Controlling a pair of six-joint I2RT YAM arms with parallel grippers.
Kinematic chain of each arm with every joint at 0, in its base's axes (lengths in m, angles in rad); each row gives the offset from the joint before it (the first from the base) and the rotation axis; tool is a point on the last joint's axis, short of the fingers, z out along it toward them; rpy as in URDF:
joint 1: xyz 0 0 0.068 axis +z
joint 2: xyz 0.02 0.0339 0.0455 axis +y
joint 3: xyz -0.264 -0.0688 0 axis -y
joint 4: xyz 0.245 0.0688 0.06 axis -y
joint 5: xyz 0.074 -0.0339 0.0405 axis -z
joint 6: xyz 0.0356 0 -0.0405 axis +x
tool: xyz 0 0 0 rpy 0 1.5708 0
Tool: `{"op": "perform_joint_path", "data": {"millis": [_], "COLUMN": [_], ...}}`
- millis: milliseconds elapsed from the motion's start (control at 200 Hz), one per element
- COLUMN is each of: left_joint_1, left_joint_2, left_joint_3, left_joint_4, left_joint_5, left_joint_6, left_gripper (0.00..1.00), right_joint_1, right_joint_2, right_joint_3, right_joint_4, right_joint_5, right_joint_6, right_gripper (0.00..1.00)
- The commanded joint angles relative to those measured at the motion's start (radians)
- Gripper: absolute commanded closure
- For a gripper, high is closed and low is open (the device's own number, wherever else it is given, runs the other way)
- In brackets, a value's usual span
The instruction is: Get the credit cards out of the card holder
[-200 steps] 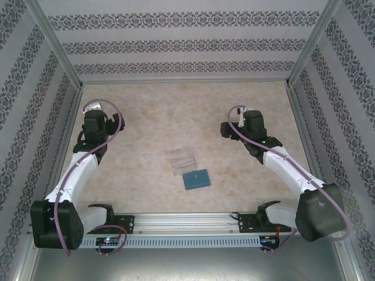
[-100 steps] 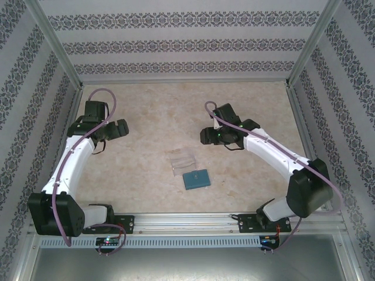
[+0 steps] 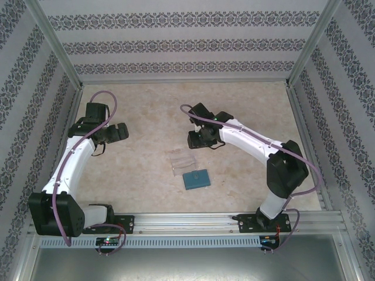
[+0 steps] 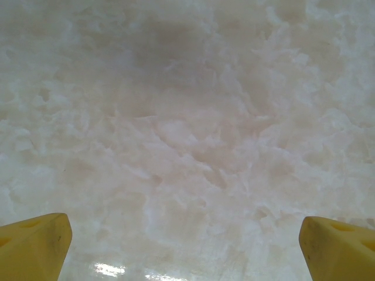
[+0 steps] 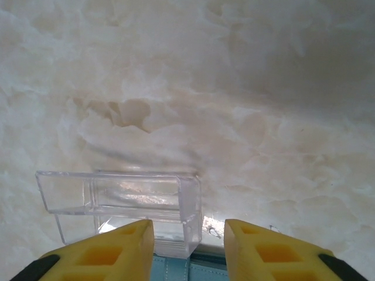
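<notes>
Approach step is being worked: right gripper (image 5: 187, 229), jaws half open and empty, is being held above the clear box (image 5: 117, 202) just beside the card holder (image 3: 196, 178) mid-table; alignment over the holder is being called for next.

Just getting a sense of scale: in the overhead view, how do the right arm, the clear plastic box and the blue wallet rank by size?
1. right arm, by far the largest.
2. clear plastic box and blue wallet: they look about alike, too close to rank.
</notes>
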Motion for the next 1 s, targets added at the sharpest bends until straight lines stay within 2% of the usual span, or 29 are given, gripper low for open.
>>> {"op": "perform_joint_path", "data": {"millis": [0,185,999], "left_joint_1": [-0.003,0.012,0.015], "left_joint_2": [-0.028,-0.025,-0.01], "left_joint_3": [-0.013,-0.021,-0.026], "left_joint_4": [-0.03,-0.039,-0.038], "left_joint_5": [-0.007,-0.089,-0.09], "left_joint_6": [-0.001,0.058,0.077], "left_gripper": [0.0,0.0,0.0], "right_joint_1": [0.013,0.033,0.044], "right_joint_2": [0.041,0.099,0.191], "right_joint_3": [0.044,0.068,0.069], "right_joint_4": [-0.057,-0.054,-0.047], "right_joint_5": [0.024,0.007,-0.035], "right_joint_6": [0.012,0.022,0.04], "right_gripper": [0.63,0.66,0.74]}}
